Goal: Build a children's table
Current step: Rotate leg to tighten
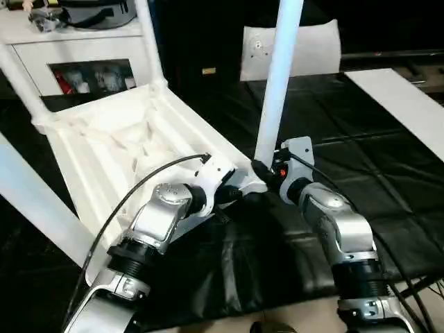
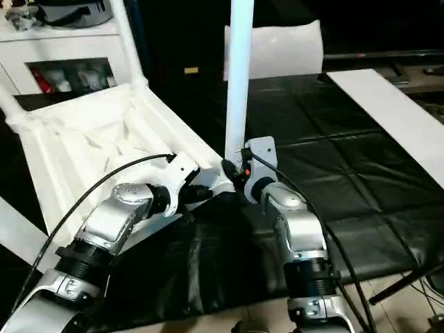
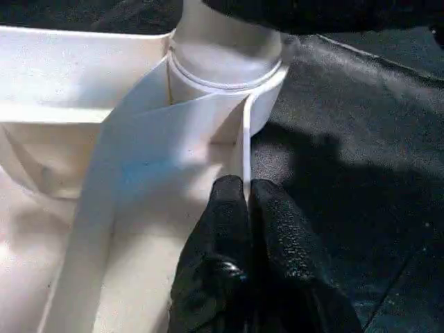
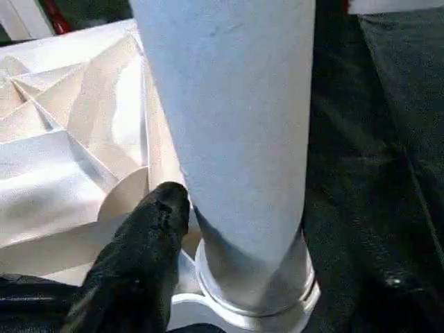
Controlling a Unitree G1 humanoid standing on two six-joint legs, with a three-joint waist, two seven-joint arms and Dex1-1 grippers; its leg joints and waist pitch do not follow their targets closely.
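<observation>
The children's table top [image 1: 104, 139] lies upside down and tilted on the black cover, ribbed underside up. A white leg [image 1: 277, 83] stands upright in the near corner socket [image 3: 222, 69]. Two more legs [image 1: 149, 41] [image 1: 21, 83] rise at the far corners, and another leg [image 1: 35, 208] crosses the left foreground. My left gripper [image 3: 246, 201] is shut on the top's thin rim just beside that socket. My right gripper [image 1: 266, 170] sits at the base of the upright leg [image 4: 236, 125], right above the socket collar.
A white cabinet [image 1: 69, 48] with a dark bag [image 1: 97, 14] on it stands behind the table top. A white cushion-like piece [image 1: 305, 45] leans at the back. A long white panel [image 1: 409, 104] lies on the black cover [image 1: 361, 146] at the right. Cables run along both forearms.
</observation>
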